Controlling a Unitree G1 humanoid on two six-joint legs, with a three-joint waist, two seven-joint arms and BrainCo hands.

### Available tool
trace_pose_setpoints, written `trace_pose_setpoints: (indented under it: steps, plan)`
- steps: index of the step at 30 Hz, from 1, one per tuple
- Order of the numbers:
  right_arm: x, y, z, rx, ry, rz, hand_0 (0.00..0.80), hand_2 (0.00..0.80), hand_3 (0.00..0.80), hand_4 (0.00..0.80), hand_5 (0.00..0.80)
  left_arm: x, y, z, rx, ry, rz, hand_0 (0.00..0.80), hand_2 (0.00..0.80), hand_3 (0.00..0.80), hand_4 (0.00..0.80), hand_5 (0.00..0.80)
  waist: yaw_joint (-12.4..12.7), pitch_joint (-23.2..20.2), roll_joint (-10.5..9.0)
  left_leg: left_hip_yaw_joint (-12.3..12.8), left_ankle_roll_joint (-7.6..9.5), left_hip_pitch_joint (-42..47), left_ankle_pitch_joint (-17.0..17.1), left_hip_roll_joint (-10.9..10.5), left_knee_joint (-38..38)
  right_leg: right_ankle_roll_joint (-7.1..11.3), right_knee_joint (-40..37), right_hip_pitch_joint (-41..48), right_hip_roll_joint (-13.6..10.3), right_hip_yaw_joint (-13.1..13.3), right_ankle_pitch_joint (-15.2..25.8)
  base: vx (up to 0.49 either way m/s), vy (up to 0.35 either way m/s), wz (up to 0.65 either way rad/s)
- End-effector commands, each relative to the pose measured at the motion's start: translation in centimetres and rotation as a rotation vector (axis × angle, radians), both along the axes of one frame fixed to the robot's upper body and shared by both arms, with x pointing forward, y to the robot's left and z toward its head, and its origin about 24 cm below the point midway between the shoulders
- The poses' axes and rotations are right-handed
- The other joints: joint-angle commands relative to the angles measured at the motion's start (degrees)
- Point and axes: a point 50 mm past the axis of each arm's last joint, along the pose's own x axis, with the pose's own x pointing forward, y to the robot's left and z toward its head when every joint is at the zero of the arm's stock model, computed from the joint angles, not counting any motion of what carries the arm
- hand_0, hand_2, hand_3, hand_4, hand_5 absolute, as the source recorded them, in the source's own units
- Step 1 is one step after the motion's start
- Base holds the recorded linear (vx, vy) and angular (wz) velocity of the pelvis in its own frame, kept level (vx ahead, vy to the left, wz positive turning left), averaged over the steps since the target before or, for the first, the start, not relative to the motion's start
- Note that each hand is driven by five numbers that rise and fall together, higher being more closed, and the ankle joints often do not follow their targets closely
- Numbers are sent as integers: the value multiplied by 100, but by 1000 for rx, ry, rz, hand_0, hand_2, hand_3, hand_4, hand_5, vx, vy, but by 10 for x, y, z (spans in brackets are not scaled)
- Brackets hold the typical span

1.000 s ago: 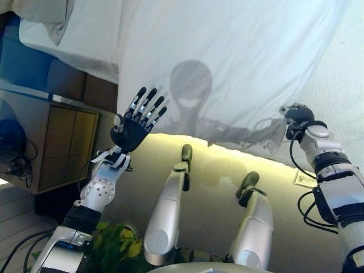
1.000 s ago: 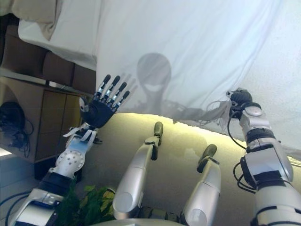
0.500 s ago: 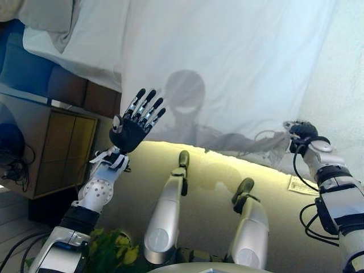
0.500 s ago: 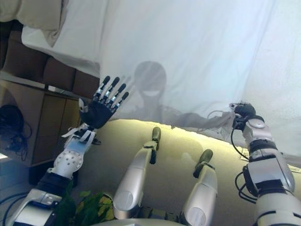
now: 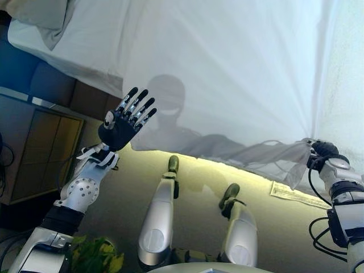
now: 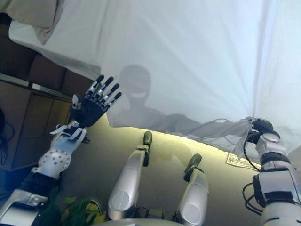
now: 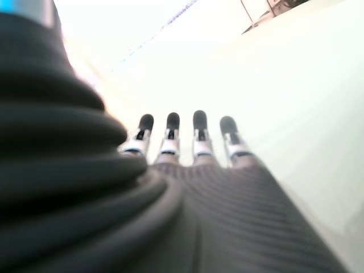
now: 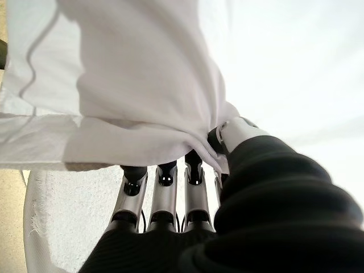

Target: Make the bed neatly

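Note:
A white bed sheet (image 5: 227, 74) hangs over the bed's side and fills most of the view. My right hand (image 5: 323, 151) is at the right, shut on the sheet's lower edge, which bunches into a stretched fold (image 5: 284, 156); in the right wrist view the fingers (image 8: 165, 176) and thumb pinch the white cloth (image 8: 142, 102). My left hand (image 5: 122, 119) is open, fingers spread, raised at the sheet's left edge without holding it; its straight fingers (image 7: 170, 128) show in the left wrist view. A beige pillow (image 6: 33, 12) lies at the top left.
A wooden bedside cabinet (image 5: 34, 148) stands at the left beside the brown bed base (image 5: 85, 96). A green plant (image 5: 96, 261) is at the lower left. A white label (image 5: 290, 192) lies on the pale floor (image 5: 199, 176) under the sheet's edge.
My right hand has pulled the sheet's edge to the right and slightly up, stretching the fold. My left hand stayed open and shifted slightly left. The camera view has shifted.

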Motion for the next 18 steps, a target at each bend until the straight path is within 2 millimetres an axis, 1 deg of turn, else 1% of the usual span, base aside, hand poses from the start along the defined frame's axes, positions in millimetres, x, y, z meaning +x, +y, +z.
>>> trace_pose_setpoints:
  steps: [1,3,4,7,8,13,16,18]
  plan:
    - [-71,-54,-18,-93,234,-221,800,800,800,800,800,-5,6,21,-99,-92,15,0,0,0,0,0,-139,73,123,168,105,286,-448,-97,-86,-236,202,-403,316,-115,378,0,0,0]
    - [-68,-53,-17,-95,227,-213,800,800,800,800,800,-5,6,21,-101,-90,15,0,0,0,0,0,-136,73,124,172,106,281,-445,-98,-84,-242,202,-401,317,-118,371,0,0,0]
    - [-63,-50,-15,-89,196,-217,0,0,0,0,0,-5,6,20,-107,-87,11,0,0,0,0,0,-125,73,145,174,108,276,-443,-101,-76,-250,229,-412,308,-118,355,0,0,0]
    - [-62,-49,-15,-86,189,-213,0,0,0,0,0,-5,6,19,-107,-86,12,0,0,0,0,0,-127,73,147,175,108,275,-443,-102,-71,-252,240,-415,307,-117,349,0,0,0]
    - [-51,-39,-18,-45,163,-153,0,0,0,0,0,-6,5,15,-111,-82,5,0,0,0,0,0,-114,73,193,176,116,307,-445,-111,-78,-266,285,-414,290,-118,314,20,36,-2]
    - [-40,-21,-27,62,107,-30,0,0,0,0,0,-4,7,13,-129,-82,9,0,0,0,0,0,-116,73,235,185,117,362,-437,-136,-122,-283,307,-396,265,-130,275,5,15,-1]
    - [-38,-11,-35,126,86,39,0,0,0,0,0,-4,7,12,-149,-88,10,0,0,0,0,0,-129,73,222,195,111,403,-431,-134,-132,-289,322,-367,258,-141,258,7,8,-6]
    - [-42,-7,-44,146,93,62,0,0,0,0,0,-4,8,9,-175,-95,1,0,0,0,0,0,-146,73,194,212,103,452,-435,-135,-139,-299,309,-315,263,-147,244,4,0,-3]
